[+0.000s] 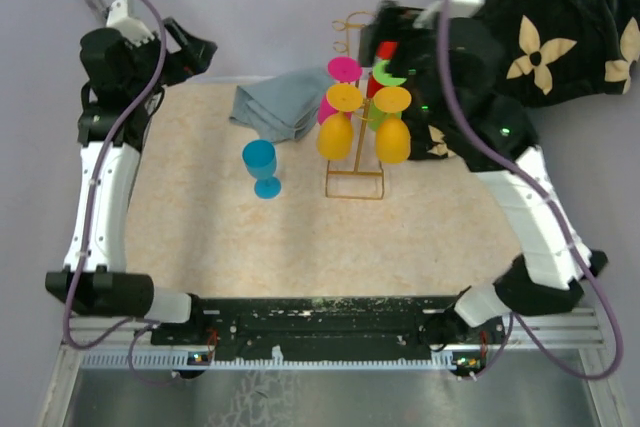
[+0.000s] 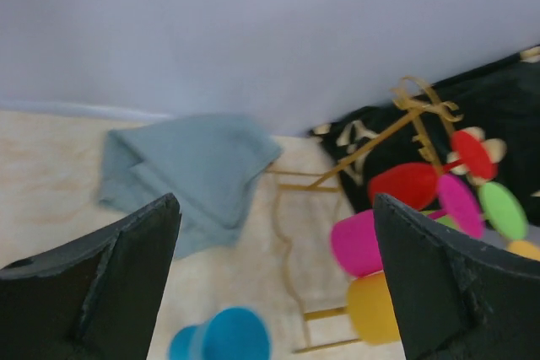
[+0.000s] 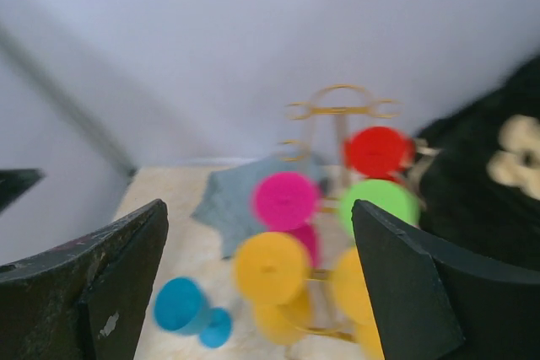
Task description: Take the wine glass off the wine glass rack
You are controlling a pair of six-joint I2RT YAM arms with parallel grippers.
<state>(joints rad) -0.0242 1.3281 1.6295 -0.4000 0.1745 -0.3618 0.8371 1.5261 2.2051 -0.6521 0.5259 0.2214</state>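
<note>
Top view: the wine glass rack [image 1: 355,195] is seen upright at the far middle of the table [image 1: 200,247], coloured wine glasses [image 1: 335,137] hung on it. A blue wine glass [image 1: 262,167] stands near it on the left arm's side. Left wrist: the left gripper [image 2: 276,208] is spread wide, empty. Right wrist: the right gripper [image 3: 259,208] is likewise spread wide, with nothing held.

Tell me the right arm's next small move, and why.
Probably draw the right gripper back to the right, away from the rack. Its jaws are open and empty, and the blue wine glass already stands on the table, off the wine glass rack.
</note>
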